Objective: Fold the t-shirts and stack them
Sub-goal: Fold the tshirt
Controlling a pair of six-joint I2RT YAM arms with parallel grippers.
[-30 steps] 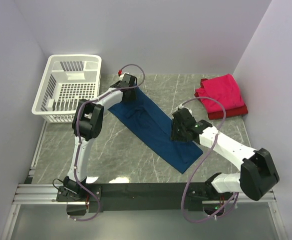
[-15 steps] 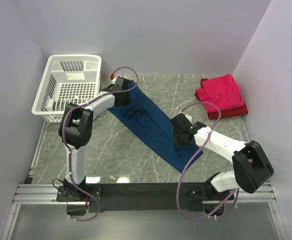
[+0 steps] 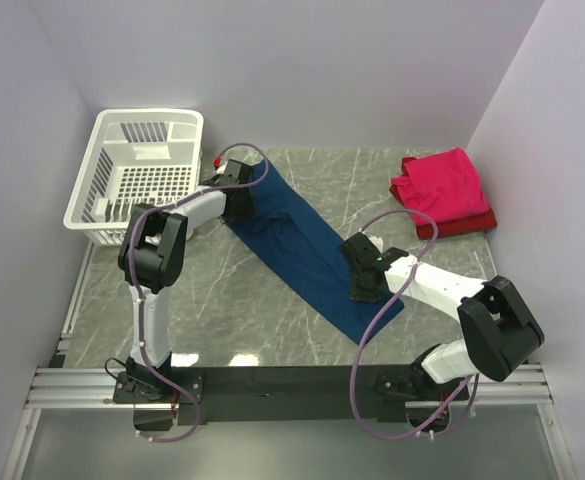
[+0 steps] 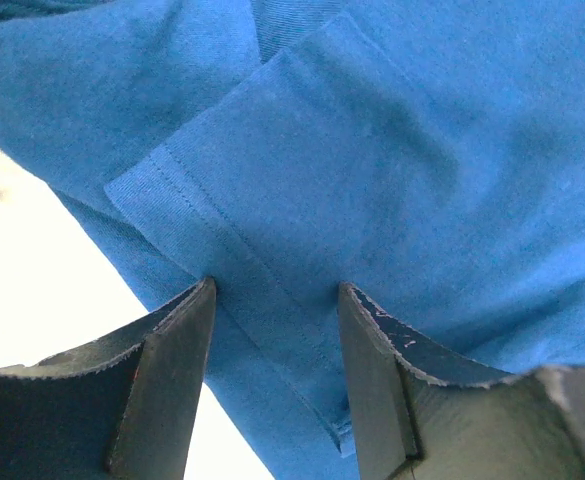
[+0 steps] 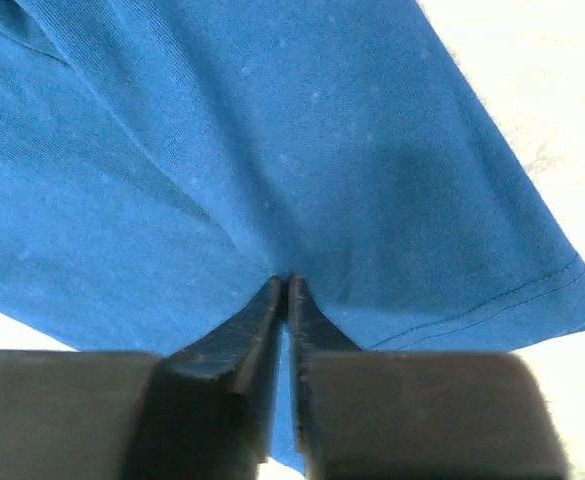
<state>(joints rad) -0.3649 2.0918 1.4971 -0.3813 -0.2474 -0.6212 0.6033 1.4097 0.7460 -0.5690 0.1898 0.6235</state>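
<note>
A navy blue t-shirt (image 3: pixel 292 245) lies in a long diagonal strip across the marble table. My left gripper (image 3: pixel 240 205) is at its upper left end. In the left wrist view the gripper (image 4: pixel 275 287) stands open, its fingertips pressed down on either side of a hemmed sleeve edge (image 4: pixel 222 240). My right gripper (image 3: pixel 362 290) is near the strip's lower right end. In the right wrist view the gripper (image 5: pixel 284 280) has its jaws together, pinching a pucker of the navy cloth (image 5: pixel 272 130) just inside the hem. A folded pinkish-red t-shirt (image 3: pixel 444 183) rests on a darker red one (image 3: pixel 464 226) at the back right.
A white slotted basket (image 3: pixel 137 175) stands at the back left, close to my left arm. Bare marble table (image 3: pixel 222 300) shows on both sides of the navy strip. Walls close in the left, back and right.
My right gripper slid toward the shirt's lower end and closed on the cloth. My left arm swung a little left and down onto the shirt's upper end, jaws unchanged.
</note>
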